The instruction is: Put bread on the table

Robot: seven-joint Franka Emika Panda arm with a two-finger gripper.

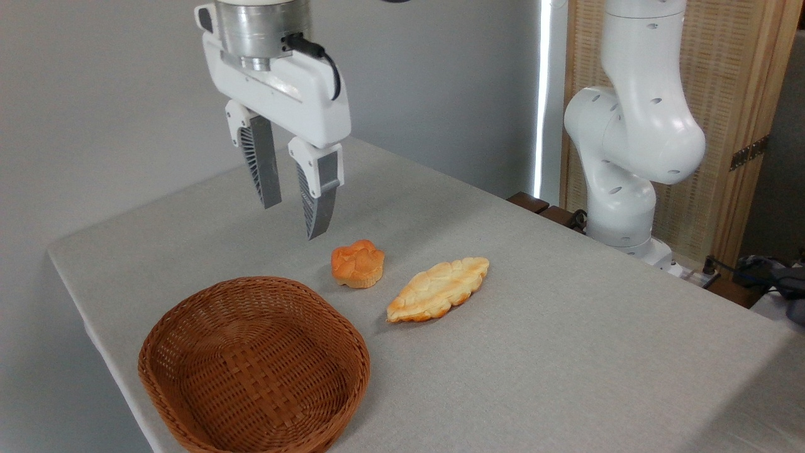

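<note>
The bread [438, 289], a long pale golden loaf with a bumpy top and pointed ends, lies flat on the grey-clothed table [566, 352] right of centre. My gripper [292, 220] hangs above the table to the upper left of the loaf, well apart from it. Its jaws are open and nothing is between the fingers.
A small round orange bun [358, 263] sits on the cloth just left of the loaf. A brown wicker basket [255, 366] with nothing inside stands at the front left near the table edge. The arm's white base [629, 157] rises at the back right.
</note>
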